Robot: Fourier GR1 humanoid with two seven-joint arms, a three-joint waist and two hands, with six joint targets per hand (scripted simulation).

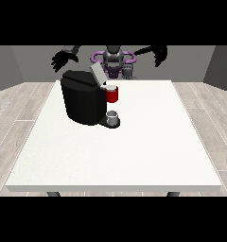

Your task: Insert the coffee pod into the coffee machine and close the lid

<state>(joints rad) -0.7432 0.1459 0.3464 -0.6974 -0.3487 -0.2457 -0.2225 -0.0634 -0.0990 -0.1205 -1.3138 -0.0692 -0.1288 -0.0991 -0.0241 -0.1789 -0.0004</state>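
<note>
White table [134, 156] on grey plank floor [13, 108] (grey walls behind); coffee machine [82, 101] lid [96, 73] raised; both hands [63, 59] [159, 56] aloft, fingers spread, holding nothing.

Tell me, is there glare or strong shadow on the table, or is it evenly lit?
Front view: the white table looks evenly lit, no glare; only a faint shadow beside the black coffee machine; the machine's body is so dark that its surface detail is lost; both hands are dark shapes against the grey wall.
</note>
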